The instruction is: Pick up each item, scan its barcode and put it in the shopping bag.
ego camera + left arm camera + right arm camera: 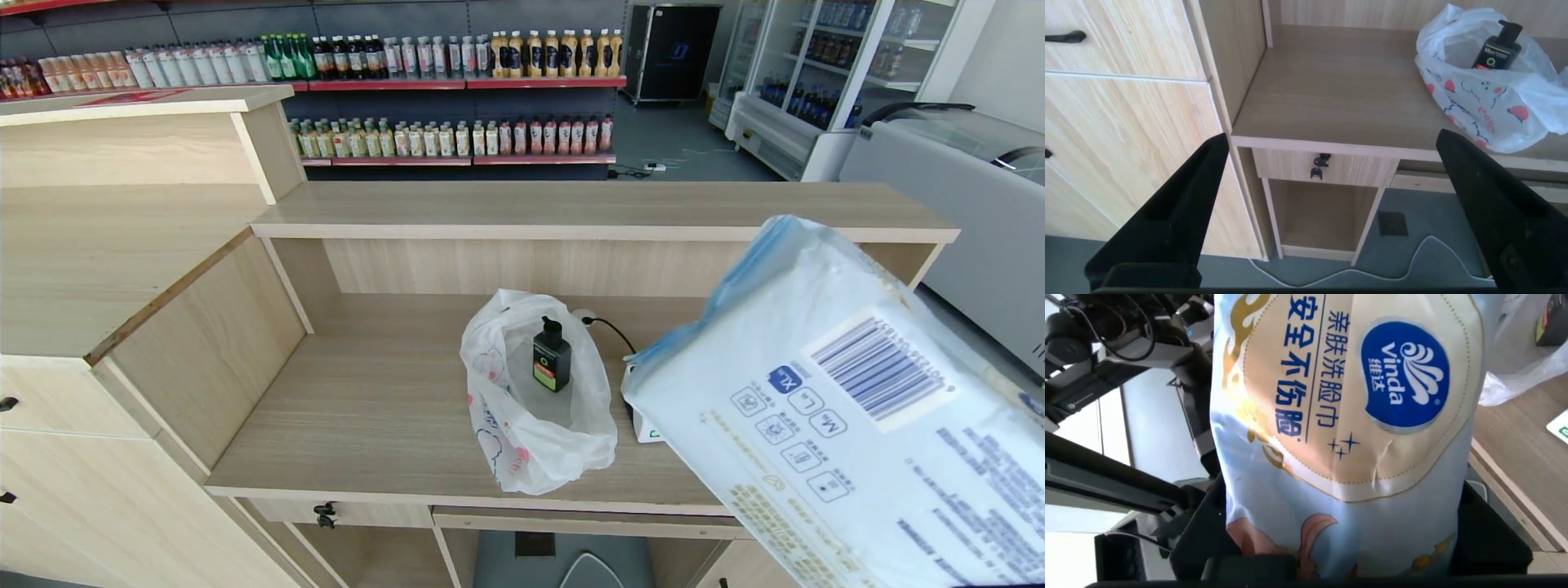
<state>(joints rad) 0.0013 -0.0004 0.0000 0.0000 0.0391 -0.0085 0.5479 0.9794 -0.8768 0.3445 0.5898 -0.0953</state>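
The left claw [1331,139] is empty, its two dark fingers [1176,220] spread wide apart and pointing forward and down. The right claw [1343,539] is clamped on a tissue pack [1347,416], one finger [1490,535] pressed against each side, and holds it raised.

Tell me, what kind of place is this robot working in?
Probably a small shop's checkout. Behind are shelves of bottled drinks and glass-door fridges. A shopping bag sits on the wooden counter, and a barcoded pack is held up in front.
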